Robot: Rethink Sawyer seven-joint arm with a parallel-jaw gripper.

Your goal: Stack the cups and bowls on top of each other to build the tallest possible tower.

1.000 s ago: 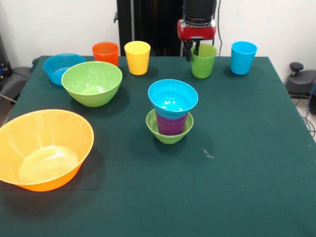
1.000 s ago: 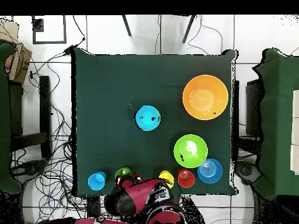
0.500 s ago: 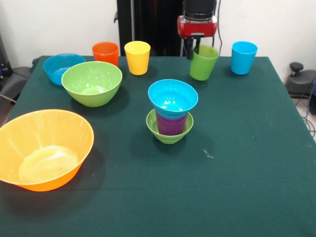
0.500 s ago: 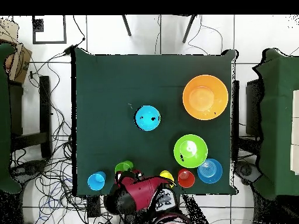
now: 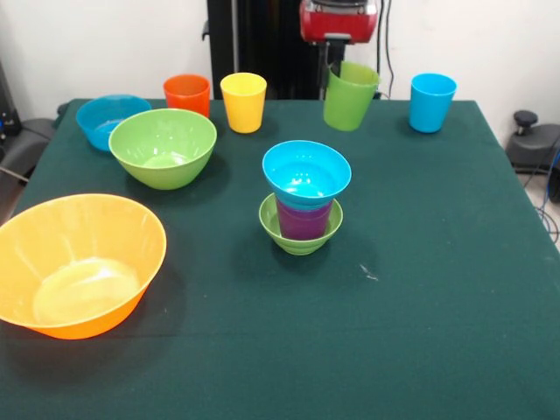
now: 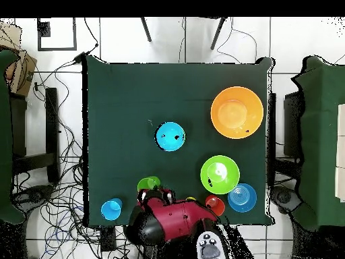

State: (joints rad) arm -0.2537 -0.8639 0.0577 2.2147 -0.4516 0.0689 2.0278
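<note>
**Green cup aloft, pinched by its rim**

Dark green cloth covers the table from edge to edge, a white wall behind it at the top of the frame; on this cloth the bowls and cups are spread about. At upper centre of the front view the gripper is closed on the green cup, one finger inside the rim and one outside; the cup hangs clear of the cloth, tilted, its mouth leaning toward the upper right. Seen from overhead, the same cup sits in the lower middle of the frame, just above the red arm.

At frame centre stands the tower: a small green bowl at the base, a purple cup in it, and a small blue bowl on top, mouth up. Along the upper edge stand the orange cup, the yellow cup and the light blue cup, well apart from the tower; at left sit the medium green bowl, the medium blue bowl behind it, and the large orange bowl at lower left.

The cup is probably light, thin and stiff, with a glossy, slippery wall; a one-sided rim pinch lets it swing and tilt, as it does now; a firm, deep hold on the rim seems the only practical place, since the tapered body looks wider than the fingers' span. The tower beneath is likely just as light and easily nudged; a gentle, level placement into the blue bowl seems wise.
</note>
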